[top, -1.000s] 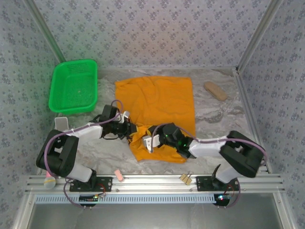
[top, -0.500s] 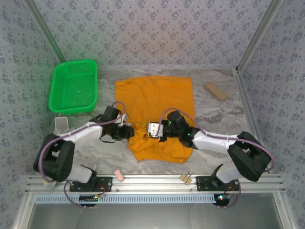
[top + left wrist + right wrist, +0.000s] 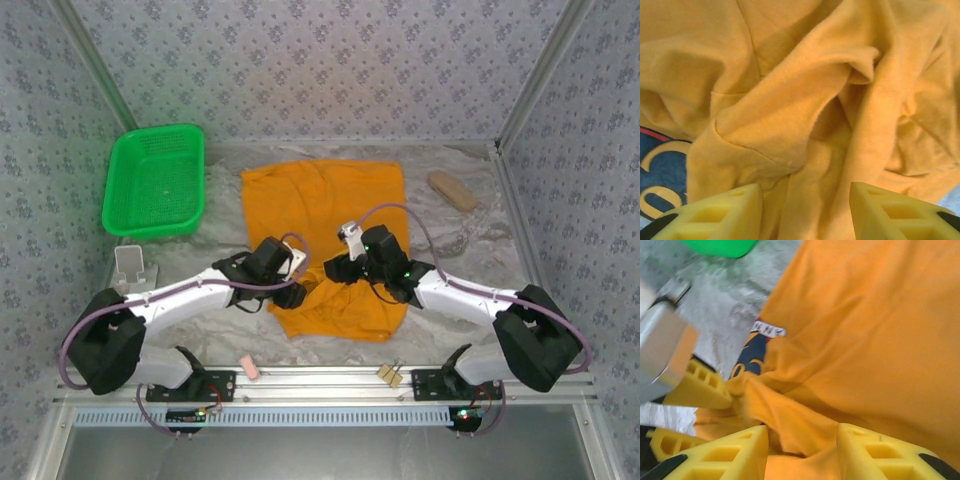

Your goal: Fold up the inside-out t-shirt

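Observation:
The orange-yellow t-shirt (image 3: 335, 215) lies on the table's middle, flat at the back and bunched at its near edge. My left gripper (image 3: 296, 293) sits at the near left corner, open, with a rumpled fold (image 3: 805, 150) between its yellow fingers (image 3: 720, 215). A strip of the dark graphic (image 3: 657, 172) with pale lettering peeks out at the left. My right gripper (image 3: 336, 270) faces it from the right, open over a raised fold (image 3: 800, 425). The right wrist view also catches the graphic (image 3: 752, 352) and the left gripper's fingers (image 3: 700, 385).
A green plastic basket (image 3: 155, 182) stands at the back left. A tan oblong object (image 3: 453, 190) lies at the back right. A small white stand (image 3: 130, 262) is behind the left arm. A pink piece (image 3: 251, 369) and a clip (image 3: 389, 374) rest on the front rail.
The left gripper has moved nearer, onto the shirt's near left corner. The right gripper has pulled back and right. The shirt's near edge has shifted and bunched differently.

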Robot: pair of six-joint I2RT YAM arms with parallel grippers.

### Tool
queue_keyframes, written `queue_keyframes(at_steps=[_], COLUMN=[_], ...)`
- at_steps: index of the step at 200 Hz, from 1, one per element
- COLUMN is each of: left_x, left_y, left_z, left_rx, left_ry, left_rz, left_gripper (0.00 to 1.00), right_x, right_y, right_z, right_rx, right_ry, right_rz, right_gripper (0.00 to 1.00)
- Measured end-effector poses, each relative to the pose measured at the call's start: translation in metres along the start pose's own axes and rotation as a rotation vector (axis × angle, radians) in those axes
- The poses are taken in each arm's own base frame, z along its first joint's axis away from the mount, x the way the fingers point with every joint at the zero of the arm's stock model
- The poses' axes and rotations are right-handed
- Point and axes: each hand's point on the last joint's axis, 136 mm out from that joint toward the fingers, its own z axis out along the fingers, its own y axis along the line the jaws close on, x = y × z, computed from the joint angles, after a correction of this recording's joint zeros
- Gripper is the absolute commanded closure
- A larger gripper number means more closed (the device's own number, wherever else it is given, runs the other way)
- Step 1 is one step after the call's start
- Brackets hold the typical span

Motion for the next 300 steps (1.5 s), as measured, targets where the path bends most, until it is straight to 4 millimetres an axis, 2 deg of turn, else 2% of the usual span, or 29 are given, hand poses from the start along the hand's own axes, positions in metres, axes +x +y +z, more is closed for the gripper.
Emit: queue_keyframes(at_steps=[28,57,64,76,84,93,116,137,159,176,207,227,249,280,290,300], left_x=[-0.009,-0.013,-0.011,-0.009,-0.009,-0.010,-0.020,-0.036,-0.054,-0.059,-0.051,-0.044,-0.039,-0.041,-0.041,-0.041], left_y=[0.012,0.019,0.020,0.021,0.021,0.020,0.016,0.014,0.012,0.010,0.003,0.001,-0.004,-0.007,-0.008,-0.009], left_z=[0.010,0.030,0.035,0.040,0.041,0.041,0.033,0.010,-0.015,-0.025,-0.025,-0.020,-0.017,-0.021,-0.023,-0.024], left_rx=[-0.079,-0.127,-0.130,-0.133,-0.133,-0.123,-0.075,-0.002,0.092,0.148,0.293,0.362,0.424,0.499,0.522,0.538], left_ry=[0.013,0.063,0.078,0.097,0.098,0.096,0.073,0.005,-0.070,-0.099,-0.073,-0.048,-0.029,-0.026,-0.023,-0.017], left_rz=[0.037,0.045,0.044,0.050,0.042,0.036,0.014,-0.048,-0.116,-0.155,-0.251,-0.321,-0.366,-0.416,-0.429,-0.439], left_gripper=[0.51,0.55,0.62,0.82,0.89,0.92,0.92,0.93,0.93,0.90,0.89,0.91,0.94,0.94,0.94,0.94], right_x=[-0.003,-0.006,-0.008,-0.009,-0.010,-0.010,-0.005,-0.002,0.003,0.012,0.040,0.049,0.053,0.066,0.067,0.066], right_y=[-0.006,-0.006,-0.007,-0.006,-0.006,-0.006,-0.007,-0.005,0.008,0.021,0.052,0.064,0.068,0.067,0.063,0.057], right_z=[-0.002,-0.005,-0.006,-0.008,-0.009,-0.010,-0.010,-0.010,-0.008,-0.005,0.003,0.008,0.016,0.036,0.044,0.051], right_rx=[0.016,0.016,0.017,0.015,0.015,0.015,0.017,0.003,-0.030,-0.066,-0.143,-0.169,-0.180,-0.177,-0.152,-0.111], right_ry=[-0.010,-0.023,-0.028,-0.034,-0.038,-0.040,-0.031,-0.022,-0.007,0.013,0.059,0.061,0.053,0.084,0.088,0.082], right_rz=[0.065,0.075,0.075,0.069,0.062,0.052,0.021,-0.031,-0.134,-0.237,-0.508,-0.629,-0.721,-0.817,-0.834,-0.848], right_gripper=[0.58,0.58,0.58,0.58,0.58,0.59,0.58,0.58,0.59,0.58,0.57,0.57,0.57,0.56,0.58,0.66])
